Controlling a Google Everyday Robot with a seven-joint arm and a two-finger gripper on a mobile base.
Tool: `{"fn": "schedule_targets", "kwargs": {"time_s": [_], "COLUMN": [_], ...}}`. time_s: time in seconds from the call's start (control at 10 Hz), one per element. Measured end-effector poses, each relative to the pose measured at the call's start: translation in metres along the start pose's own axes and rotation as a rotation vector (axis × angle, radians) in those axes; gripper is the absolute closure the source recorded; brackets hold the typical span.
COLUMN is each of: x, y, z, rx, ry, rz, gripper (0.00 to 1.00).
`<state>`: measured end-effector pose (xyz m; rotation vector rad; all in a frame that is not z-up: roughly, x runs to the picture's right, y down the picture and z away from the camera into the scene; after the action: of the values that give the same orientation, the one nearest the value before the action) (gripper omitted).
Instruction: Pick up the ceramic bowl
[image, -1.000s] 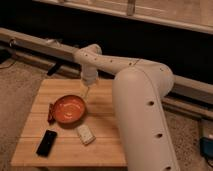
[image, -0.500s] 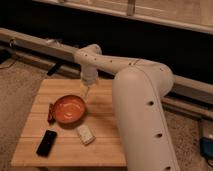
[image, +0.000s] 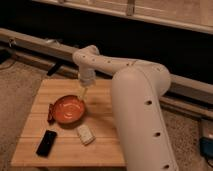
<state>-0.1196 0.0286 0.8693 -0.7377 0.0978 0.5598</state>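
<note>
The ceramic bowl (image: 68, 109) is round, shallow and orange-red, and sits on the wooden table (image: 95, 150) left of centre. My gripper (image: 83, 94) hangs from the white arm just above the bowl's far right rim, pointing down. A black phone (image: 46, 142) lies near the table's front left.
A small white block (image: 85, 134) lies just in front of the bowl. A dark red thin object (image: 50, 113) lies against the bowl's left side. My large white arm (image: 142, 115) covers the table's right side. A long rail (image: 35, 42) runs behind the table.
</note>
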Motion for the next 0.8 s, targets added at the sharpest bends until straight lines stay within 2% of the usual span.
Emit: {"fn": "schedule_targets", "kwargs": {"time_s": [0.2,0.5,0.8], "x": [-0.018,-0.024,-0.029], "y": [0.022,0.027,0.025], "z": [0.014,0.031,0.052], "rx": [-0.022,-0.049,-0.074], "ry": [-0.012,-0.010,0.008], "rz": [-0.035,-0.048,-0.051], "gripper": [0.20,0.20,0.20]}}
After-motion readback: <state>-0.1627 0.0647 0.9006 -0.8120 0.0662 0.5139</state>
